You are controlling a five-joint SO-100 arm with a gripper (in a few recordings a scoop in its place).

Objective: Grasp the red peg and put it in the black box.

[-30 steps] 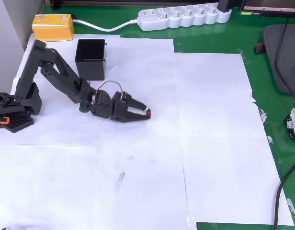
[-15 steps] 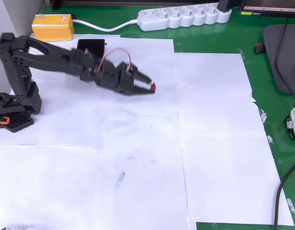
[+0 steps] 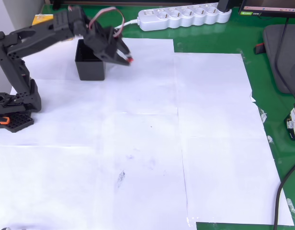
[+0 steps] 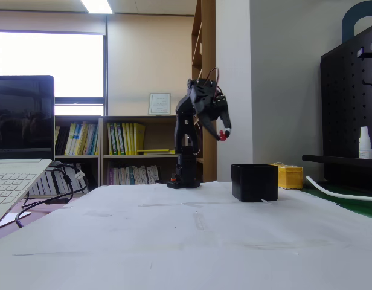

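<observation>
The small square black plastic box [image 3: 90,62] with tall straight walls stands open-topped on the white paper sheets [image 3: 152,134] covering the green tabletop [image 3: 272,105]. Just right of that box in the overhead view, the black two-finger pincer [image 3: 129,59] hangs raised, its tips closed narrow on the tiny dark red rounded peg [image 3: 131,60]. The fixed view shows the peg [image 4: 221,136] well above the box's [image 4: 254,182] rim and off to one side of it, not over the opening. The height looks chosen to clear the tall walls; release probably waits until the peg is above the opening.
</observation>
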